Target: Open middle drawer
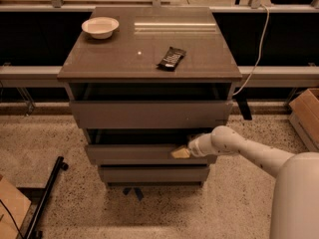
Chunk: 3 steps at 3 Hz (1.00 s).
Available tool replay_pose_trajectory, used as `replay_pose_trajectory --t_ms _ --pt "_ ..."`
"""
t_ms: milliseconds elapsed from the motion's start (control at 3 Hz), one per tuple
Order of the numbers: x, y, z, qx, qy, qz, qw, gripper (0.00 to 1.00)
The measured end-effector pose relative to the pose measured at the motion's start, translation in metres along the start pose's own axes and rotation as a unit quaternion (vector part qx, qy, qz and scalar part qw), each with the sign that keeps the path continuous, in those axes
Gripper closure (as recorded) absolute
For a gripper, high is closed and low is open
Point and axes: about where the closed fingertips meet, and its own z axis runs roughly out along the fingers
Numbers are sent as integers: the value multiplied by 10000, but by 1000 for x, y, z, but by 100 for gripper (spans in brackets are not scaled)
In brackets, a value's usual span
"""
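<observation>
Where the white robot arm (249, 153) reaches in from the right, its yellowish-tipped gripper (181, 152) sits at the top edge of the plain grey-brown, flat-fronted middle drawer (134, 154), right of centre; whether it grips cannot be told. That drawer stands slightly out, its dark interior showing, between the taller top drawer (149, 114) and the shorter bottom drawer (153, 174).

The pincer (180, 152), at the middle drawer's (130, 155) top rim, covers part of it, the drawer's inside lies in shadow, and the right edge cuts off a cardboard box (306, 115).
</observation>
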Motion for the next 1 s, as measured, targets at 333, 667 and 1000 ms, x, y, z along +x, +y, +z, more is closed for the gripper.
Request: replay_pose_trajectory --t_ms 333,667,1000 --pt "-3 0 -4 1 0 0 10000 63" --pt "-6 1 -6 1 0 0 10000 92" --pt "-6 1 -6 1 0 0 10000 100"
